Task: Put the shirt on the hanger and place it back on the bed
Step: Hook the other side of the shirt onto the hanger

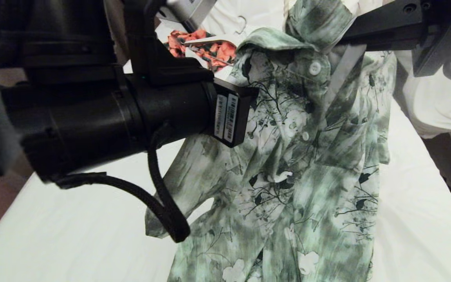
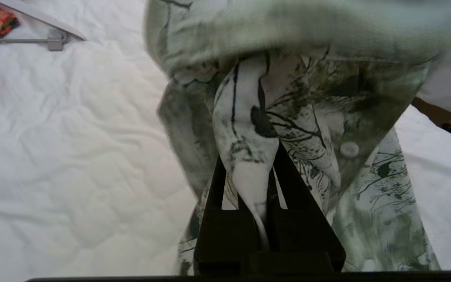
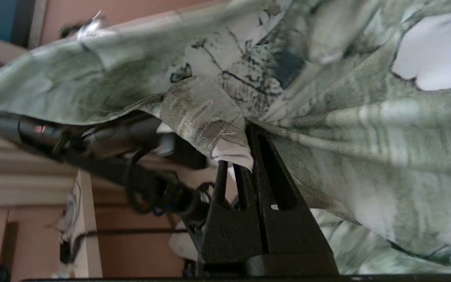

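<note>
1 white quilted bed (image 2: 73, 156) surface

bed (image 1: 73, 235): plain white sheet, a bit wrinkled, looks quilted in the left wrist view; runs away from the camera
shirt (image 1: 296, 188): green and white print; the lower part seems to trail down onto the sheet near the middle, the collar end is lifted off it
orange-and-black garment (image 1: 213, 49): lying on the sheet at the far end, past the shirt's collar
white hanger (image 1: 210, 39): on the sheet too, with that orange garment, metal hook pointing further up the bed
pillows (image 1: 441, 102): white, bunched along the right side
</note>
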Controlling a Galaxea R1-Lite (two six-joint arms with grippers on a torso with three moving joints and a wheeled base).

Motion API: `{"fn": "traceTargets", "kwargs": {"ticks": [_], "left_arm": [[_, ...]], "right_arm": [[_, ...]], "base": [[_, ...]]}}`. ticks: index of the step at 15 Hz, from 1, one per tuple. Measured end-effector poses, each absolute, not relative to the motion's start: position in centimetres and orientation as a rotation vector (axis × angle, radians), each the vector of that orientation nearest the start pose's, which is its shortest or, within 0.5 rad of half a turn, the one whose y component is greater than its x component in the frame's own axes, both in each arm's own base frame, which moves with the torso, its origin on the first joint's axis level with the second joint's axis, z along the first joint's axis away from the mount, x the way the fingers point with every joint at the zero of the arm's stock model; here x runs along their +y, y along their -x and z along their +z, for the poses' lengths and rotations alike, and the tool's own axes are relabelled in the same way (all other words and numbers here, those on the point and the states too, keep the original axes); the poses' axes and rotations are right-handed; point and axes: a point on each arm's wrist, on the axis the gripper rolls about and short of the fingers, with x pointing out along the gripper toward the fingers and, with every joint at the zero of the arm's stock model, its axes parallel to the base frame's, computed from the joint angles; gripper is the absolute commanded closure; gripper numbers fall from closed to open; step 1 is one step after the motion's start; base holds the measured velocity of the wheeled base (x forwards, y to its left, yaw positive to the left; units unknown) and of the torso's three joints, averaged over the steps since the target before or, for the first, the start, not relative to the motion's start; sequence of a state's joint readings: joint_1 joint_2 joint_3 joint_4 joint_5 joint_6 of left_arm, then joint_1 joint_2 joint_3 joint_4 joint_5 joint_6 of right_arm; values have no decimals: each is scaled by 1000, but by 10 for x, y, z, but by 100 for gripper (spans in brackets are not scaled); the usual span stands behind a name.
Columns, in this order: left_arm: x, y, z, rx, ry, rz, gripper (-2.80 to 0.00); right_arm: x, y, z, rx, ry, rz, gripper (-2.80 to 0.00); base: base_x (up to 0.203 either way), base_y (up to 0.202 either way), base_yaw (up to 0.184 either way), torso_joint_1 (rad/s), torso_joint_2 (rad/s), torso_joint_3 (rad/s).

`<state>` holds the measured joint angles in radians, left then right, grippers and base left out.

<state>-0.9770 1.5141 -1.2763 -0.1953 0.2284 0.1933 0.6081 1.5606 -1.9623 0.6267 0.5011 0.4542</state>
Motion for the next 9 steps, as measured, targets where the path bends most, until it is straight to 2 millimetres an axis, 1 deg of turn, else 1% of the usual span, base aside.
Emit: {"fn": "traceTargets", "kwargs": {"ticks": [2,5,9], "left_arm": [[-232,-158,328,-50,-196,-763,0],[-241,-161,334,-90,-168,-768,0],[-246,-159,350,-141,-111,-779,0]], "right_arm": [[137,-174,415,488,-367,1040,0],[134,-169,417,463,-340,1054,0],[131,-162,421,423,-308,1071,0]], "base": [[0,0,0,0,0,0],[0,0,0,0,0,0],[0,0,0,0,0,0]]}}
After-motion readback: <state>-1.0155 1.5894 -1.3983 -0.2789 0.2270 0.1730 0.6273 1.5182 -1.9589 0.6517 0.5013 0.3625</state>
